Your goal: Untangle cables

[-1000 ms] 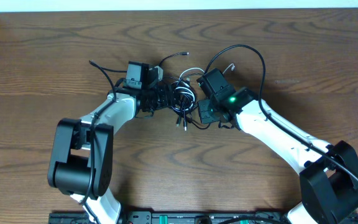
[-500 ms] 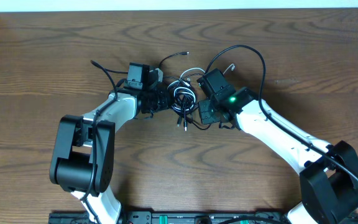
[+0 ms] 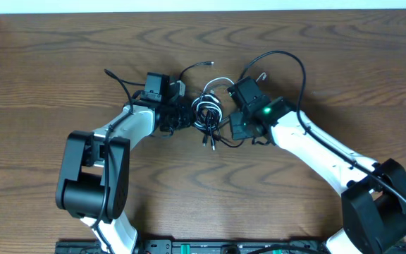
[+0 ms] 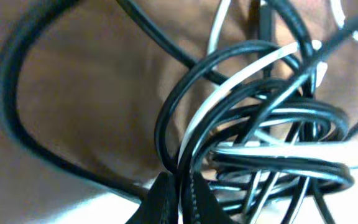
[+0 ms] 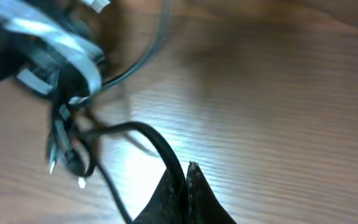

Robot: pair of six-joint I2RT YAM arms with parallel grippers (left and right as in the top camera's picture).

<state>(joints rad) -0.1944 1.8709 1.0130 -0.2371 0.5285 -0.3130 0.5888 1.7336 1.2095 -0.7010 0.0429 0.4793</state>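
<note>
The cables (image 3: 206, 111) lie in a tight knot of black and white loops at the table's middle, between my two arms. One black end with a plug (image 3: 210, 63) sticks out behind the knot. My left gripper (image 3: 187, 116) is at the knot's left side. In the left wrist view it (image 4: 180, 190) is shut on a black and a white strand of the cables (image 4: 253, 124). My right gripper (image 3: 231, 131) sits at the knot's right. In the right wrist view it (image 5: 185, 180) is shut on one black cable (image 5: 148, 134) that runs to the bundle (image 5: 61, 81).
A thicker black wire (image 3: 291, 63) of the right arm arches over the wooden table (image 3: 344, 42) behind it. The left arm's own wire (image 3: 118, 81) curls out to its left. The table's far edge (image 3: 203, 10) meets a white wall.
My left gripper has shut on strands at the knot's left side. The right arm has drawn slightly rightward, and the knot has shifted a little with it.
</note>
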